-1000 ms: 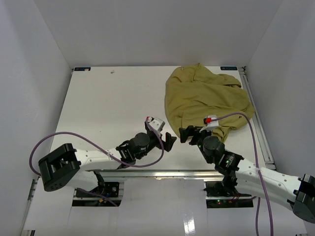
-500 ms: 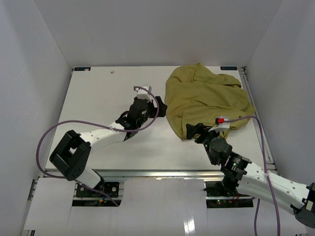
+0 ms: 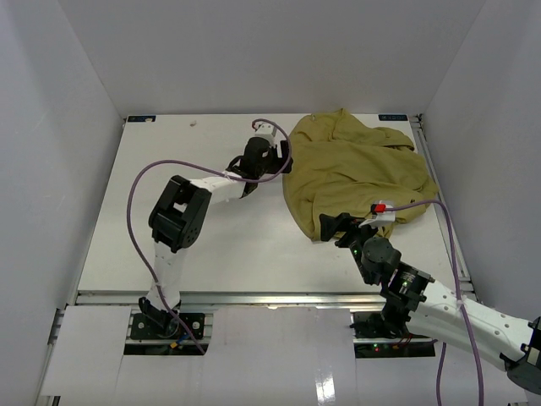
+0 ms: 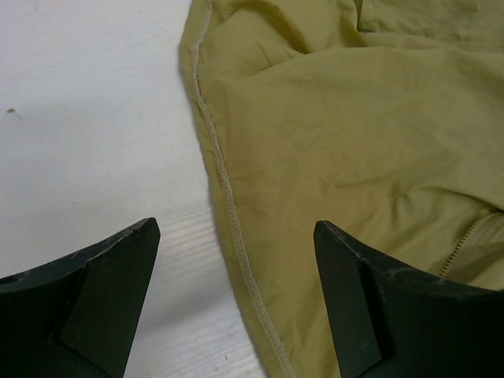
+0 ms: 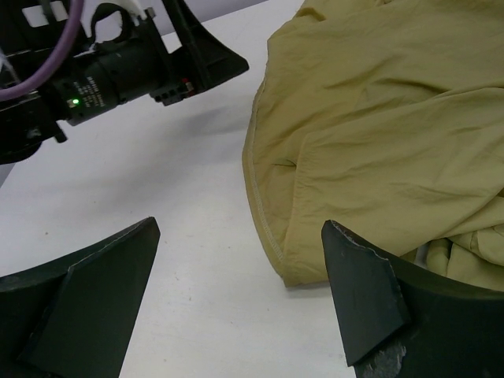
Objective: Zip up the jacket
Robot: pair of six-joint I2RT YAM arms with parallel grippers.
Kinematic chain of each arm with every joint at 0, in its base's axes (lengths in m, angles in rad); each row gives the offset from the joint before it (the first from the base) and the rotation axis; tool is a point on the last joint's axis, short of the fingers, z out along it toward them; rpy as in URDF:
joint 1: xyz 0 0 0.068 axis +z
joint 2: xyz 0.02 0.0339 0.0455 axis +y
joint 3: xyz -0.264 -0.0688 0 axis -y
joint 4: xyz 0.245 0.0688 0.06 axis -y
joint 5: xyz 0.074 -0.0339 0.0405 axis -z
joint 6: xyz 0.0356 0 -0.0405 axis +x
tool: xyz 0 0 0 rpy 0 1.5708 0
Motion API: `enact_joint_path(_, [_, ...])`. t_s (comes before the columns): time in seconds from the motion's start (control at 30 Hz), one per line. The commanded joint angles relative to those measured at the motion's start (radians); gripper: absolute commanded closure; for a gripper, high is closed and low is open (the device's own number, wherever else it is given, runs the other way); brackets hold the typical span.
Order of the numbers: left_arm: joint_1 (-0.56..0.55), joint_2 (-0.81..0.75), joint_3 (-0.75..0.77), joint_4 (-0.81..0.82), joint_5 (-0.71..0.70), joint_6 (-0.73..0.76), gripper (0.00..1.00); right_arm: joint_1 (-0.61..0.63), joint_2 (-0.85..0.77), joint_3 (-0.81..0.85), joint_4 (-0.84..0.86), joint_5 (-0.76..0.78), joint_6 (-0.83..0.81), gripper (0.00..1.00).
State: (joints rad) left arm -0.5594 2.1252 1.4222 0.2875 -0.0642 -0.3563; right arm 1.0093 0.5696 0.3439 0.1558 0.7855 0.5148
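Note:
The olive-yellow jacket (image 3: 355,169) lies crumpled on the back right of the white table (image 3: 186,203). My left gripper (image 3: 284,161) reaches far forward to the jacket's left edge. In the left wrist view it (image 4: 235,228) stands open, and the jacket's (image 4: 339,134) stitched hem (image 4: 228,205) runs between its fingers without touching them. A bit of zipper (image 4: 465,240) shows at the right. My right gripper (image 3: 331,227) hovers open at the jacket's near-left corner. In its own view it (image 5: 240,227) holds nothing, with the jacket's (image 5: 378,118) corner (image 5: 299,268) just ahead.
White walls enclose the table on three sides. A metal rail (image 3: 444,203) runs along the right edge. The left arm's purple cable (image 3: 169,169) loops over the table's left half. The left gripper body (image 5: 134,67) shows at the upper left of the right wrist view.
The left arm has swung forward, from near the front edge up to the jacket's left edge. The right gripper shifted slightly right, then stayed. Both stayed open.

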Motion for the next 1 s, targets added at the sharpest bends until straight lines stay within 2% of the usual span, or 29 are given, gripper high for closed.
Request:
enact_joint_path(0.0, [0.009, 0.089, 0.129, 0.028, 0.074, 0.083, 0.10, 0.003, -0.016, 0.027, 0.010, 0.020, -0.008, 0.10])
enact_joint_path(0.07, [0.010, 0.113, 0.127, 0.071, 0.142, 0.094, 0.10, 0.003, -0.020, 0.026, 0.010, 0.016, -0.009, 0.10])
enact_joint_path(0.23, [0.010, 0.199, 0.197, 0.035, 0.146, 0.068, 0.11, 0.003, -0.009, 0.029, 0.014, -0.005, -0.009, 0.10])
enact_joint_path(0.33, [0.012, 0.207, 0.187, 0.049, 0.185, 0.055, 0.18, 0.004, -0.005, 0.033, 0.014, -0.023, -0.007, 0.09])
enact_joint_path(0.37, [0.012, 0.202, 0.175, 0.064, 0.197, 0.053, 0.27, 0.004, -0.006, 0.033, 0.016, -0.029, -0.007, 0.08])
enact_joint_path(0.43, [0.013, 0.179, 0.131, 0.078, 0.189, 0.047, 0.51, 0.003, -0.013, 0.028, 0.021, -0.035, -0.006, 0.07])
enact_joint_path(0.5, [0.016, 0.144, 0.085, 0.085, 0.168, 0.042, 0.82, 0.003, -0.020, 0.020, 0.029, -0.038, -0.008, 0.06])
enact_joint_path(0.53, [0.018, 0.125, 0.065, 0.074, 0.171, 0.047, 0.94, 0.003, -0.023, 0.018, 0.031, -0.040, -0.010, 0.06])
enact_joint_path(0.57, [0.019, 0.079, 0.027, 0.052, 0.145, 0.045, 0.99, 0.003, -0.026, 0.019, 0.031, -0.045, -0.011, 0.05])
enact_joint_path(0.67, [0.024, -0.036, -0.140, 0.077, 0.098, 0.017, 1.00, 0.003, -0.041, 0.014, 0.042, -0.060, -0.013, 0.04])
enact_joint_path(0.83, [-0.004, -0.392, -0.519, 0.161, 0.013, -0.095, 1.00, 0.003, -0.043, -0.002, 0.075, -0.048, -0.022, 0.03])
enact_joint_path(0.9, [-0.065, -0.617, -0.744, 0.197, -0.075, -0.120, 1.00, 0.002, -0.028, -0.005, 0.083, -0.008, -0.007, 0.02])
enact_joint_path(0.97, [-0.227, -0.759, -0.836, 0.131, -0.221, -0.126, 1.00, -0.002, 0.010, -0.007, 0.095, 0.036, 0.034, 0.04])
